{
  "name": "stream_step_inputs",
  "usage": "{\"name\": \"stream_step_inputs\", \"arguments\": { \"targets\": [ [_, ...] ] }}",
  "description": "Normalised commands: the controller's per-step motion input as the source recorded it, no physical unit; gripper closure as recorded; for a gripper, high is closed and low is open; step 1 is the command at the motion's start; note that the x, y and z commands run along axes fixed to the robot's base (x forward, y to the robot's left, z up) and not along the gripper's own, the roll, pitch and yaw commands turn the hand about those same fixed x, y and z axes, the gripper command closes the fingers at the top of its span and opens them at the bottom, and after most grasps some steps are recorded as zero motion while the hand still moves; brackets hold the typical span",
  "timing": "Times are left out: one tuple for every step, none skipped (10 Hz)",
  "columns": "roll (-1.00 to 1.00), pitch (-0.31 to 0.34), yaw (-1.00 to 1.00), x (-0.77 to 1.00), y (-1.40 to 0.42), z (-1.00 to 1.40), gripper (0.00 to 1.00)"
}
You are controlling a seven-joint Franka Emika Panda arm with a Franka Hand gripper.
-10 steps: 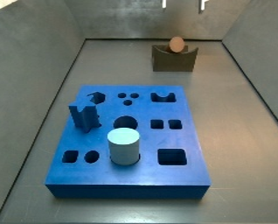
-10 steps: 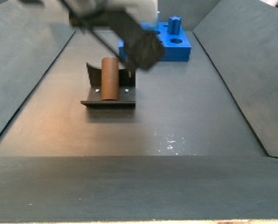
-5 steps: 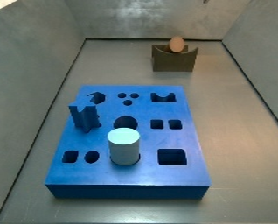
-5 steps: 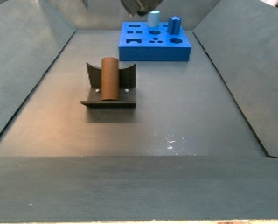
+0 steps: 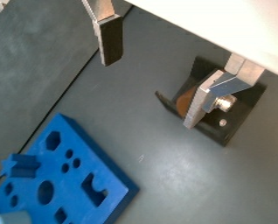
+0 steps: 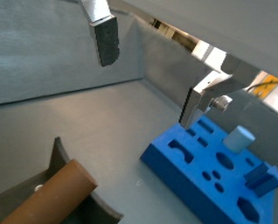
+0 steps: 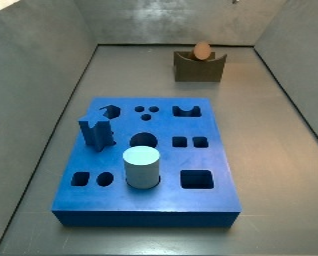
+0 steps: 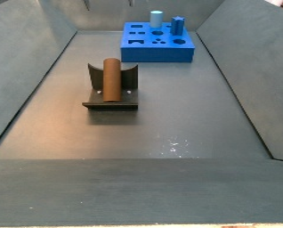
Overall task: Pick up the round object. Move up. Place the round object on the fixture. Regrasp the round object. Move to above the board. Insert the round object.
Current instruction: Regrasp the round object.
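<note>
The round object (image 8: 109, 78), a brown-orange peg, lies in the notch of the dark fixture (image 8: 110, 106). Its lighter end face (image 7: 202, 49) shows above the fixture (image 7: 199, 70). The blue board (image 7: 148, 150) with its many holes lies apart from the fixture (image 8: 156, 49). My gripper (image 5: 153, 74) is open and holds nothing, well above the floor. It shows in the wrist views (image 6: 152, 74), and just its fingertips at the top edge of the side views. Below it I see the peg (image 6: 54, 192) resting on the fixture (image 6: 59, 157); one finger (image 5: 205, 101) partly hides the peg (image 5: 180, 102).
A pale cylinder (image 7: 142, 166) stands in a hole near one end of the board, and a dark blue upright piece (image 7: 95, 132) stands beside it. Grey walls (image 7: 55, 100) slope up round the floor on all sides.
A second ago the gripper hung just above the fixture in a side view. It has since risen almost out of both side views. The peg stays in the notch.
</note>
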Motion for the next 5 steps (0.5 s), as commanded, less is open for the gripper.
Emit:
{"name": "stream_step_inputs", "arguments": {
  "targets": [
    [1.0,0.016,0.03,-0.04,-0.03,0.01,0.0],
    [1.0,0.012,0.03,-0.04,-0.03,0.01,0.0],
    [1.0,0.008,0.03,-0.04,-0.03,0.0,0.0],
    [1.0,0.004,0.03,-0.04,-0.03,0.01,0.0],
    [1.0,-0.001,0.03,-0.03,-0.03,0.01,0.0]
  ]
}}
